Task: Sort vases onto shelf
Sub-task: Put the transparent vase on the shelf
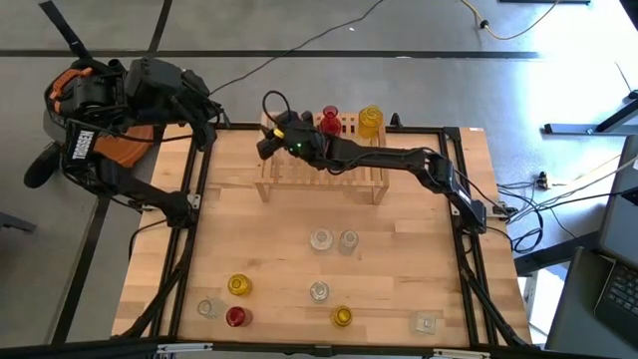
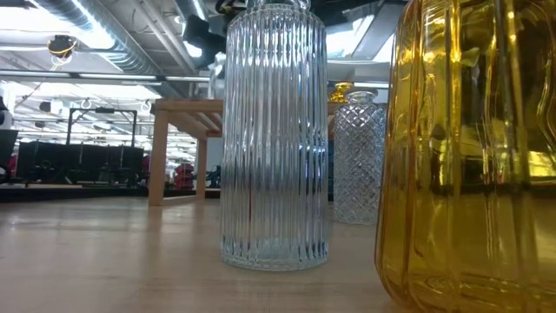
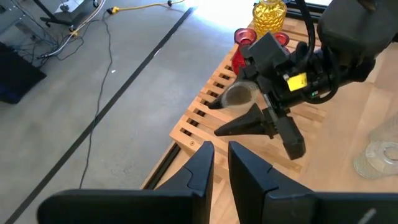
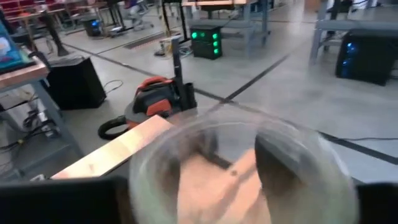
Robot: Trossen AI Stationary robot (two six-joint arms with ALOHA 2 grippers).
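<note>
The light-wood shelf (image 1: 321, 168) stands at the table's far edge, carrying a red vase (image 1: 330, 122) and a yellow vase (image 1: 370, 121) on its slats. My right gripper (image 1: 269, 143) hovers over the shelf's left end, shut on a clear vase (image 3: 236, 94). My left gripper (image 3: 219, 163) is shut and waits off the table's far left corner. Several more vases stand upright on the near half of the table: clear (image 1: 321, 239), yellow (image 1: 239, 285), red (image 1: 235, 317). The low view shows a ribbed clear vase (image 2: 274, 130) and a yellow one (image 2: 469, 156) up close. My right gripper holds the clear vase's body (image 4: 239, 168) between its two fingers. The vase's open mouth (image 4: 186, 134) faces the wrist camera. It is lifted clear, just above the slats at the shelf's left end (image 3: 205, 109). The vase itself hides the exact points of contact.
The right arm (image 1: 419, 165) stretches across the shelf's front from the table's right side. A clear diamond-cut vase (image 2: 358, 156) stands before the shelf. Cables (image 1: 518, 214) lie off the right edge. Bare tabletop (image 1: 259, 229) lies between the shelf and the standing vases.
</note>
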